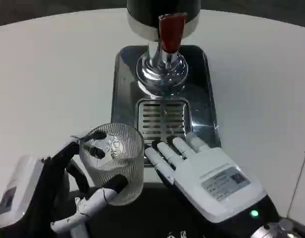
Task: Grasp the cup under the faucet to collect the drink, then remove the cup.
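Observation:
A clear ribbed plastic cup point(115, 161) is held in the air near the front of the table, left of the drip tray. My left hand point(68, 191) wraps around it, with fingers on its far rim and its near side. The drink dispenser has a red tap lever point(171, 30) above a chrome faucet point(162, 69), and a slotted drip grate point(162, 119) lies below on the steel base point(202, 99). My right hand point(204, 171) lies flat beside the cup, fingers stretched toward the grate, holding nothing. The cup is in front and left of the faucet, not beneath it.
The white table point(53, 74) spreads out on both sides of the dispenser. A dark surface point(157, 213) fills the lower edge between my forearms.

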`<action>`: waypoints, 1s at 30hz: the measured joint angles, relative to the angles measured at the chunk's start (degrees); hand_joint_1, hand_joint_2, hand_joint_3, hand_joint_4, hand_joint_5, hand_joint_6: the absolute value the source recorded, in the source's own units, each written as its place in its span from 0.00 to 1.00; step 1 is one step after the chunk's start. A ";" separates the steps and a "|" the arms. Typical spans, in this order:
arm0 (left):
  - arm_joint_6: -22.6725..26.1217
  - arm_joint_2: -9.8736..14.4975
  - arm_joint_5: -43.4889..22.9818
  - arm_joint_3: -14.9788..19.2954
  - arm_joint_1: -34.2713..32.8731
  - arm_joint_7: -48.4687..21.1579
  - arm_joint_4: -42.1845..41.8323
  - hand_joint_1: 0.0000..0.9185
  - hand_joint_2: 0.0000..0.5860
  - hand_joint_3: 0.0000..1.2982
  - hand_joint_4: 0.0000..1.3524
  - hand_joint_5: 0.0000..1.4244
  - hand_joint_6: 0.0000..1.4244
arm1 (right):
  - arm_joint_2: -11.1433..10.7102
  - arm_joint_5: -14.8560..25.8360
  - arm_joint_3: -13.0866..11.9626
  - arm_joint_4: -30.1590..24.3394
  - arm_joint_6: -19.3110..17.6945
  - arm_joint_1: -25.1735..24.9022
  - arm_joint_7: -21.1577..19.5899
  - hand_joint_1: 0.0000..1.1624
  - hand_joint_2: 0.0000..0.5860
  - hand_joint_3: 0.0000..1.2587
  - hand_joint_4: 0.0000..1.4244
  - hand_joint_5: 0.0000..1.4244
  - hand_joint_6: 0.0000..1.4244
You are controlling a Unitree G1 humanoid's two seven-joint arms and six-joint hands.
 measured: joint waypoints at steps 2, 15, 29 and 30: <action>0.00 0.00 0.00 0.00 0.02 0.00 0.00 0.54 0.46 0.73 0.83 0.65 0.91 | 0.02 0.00 -0.03 0.00 -0.13 0.01 0.06 0.55 0.48 0.00 0.00 0.00 0.00; 0.00 0.00 0.00 0.36 0.19 -0.11 -0.05 0.54 0.46 0.73 0.83 0.65 0.91 | 0.62 -0.05 0.03 0.00 -0.31 0.10 0.46 0.55 0.48 0.00 0.00 0.00 0.00; -0.24 -0.53 0.39 -0.76 -5.59 0.09 4.80 0.54 0.46 0.73 0.83 0.65 0.91 | 2.21 -1.41 -1.79 -0.92 -0.20 1.61 1.50 0.55 0.48 0.00 0.00 0.00 0.00; -0.27 -0.54 0.59 -0.98 -6.71 0.23 6.22 0.54 0.46 0.73 0.83 0.65 0.91 | 2.30 -1.51 -2.10 -1.17 -0.17 2.09 1.60 0.55 0.48 0.00 0.00 0.00 0.00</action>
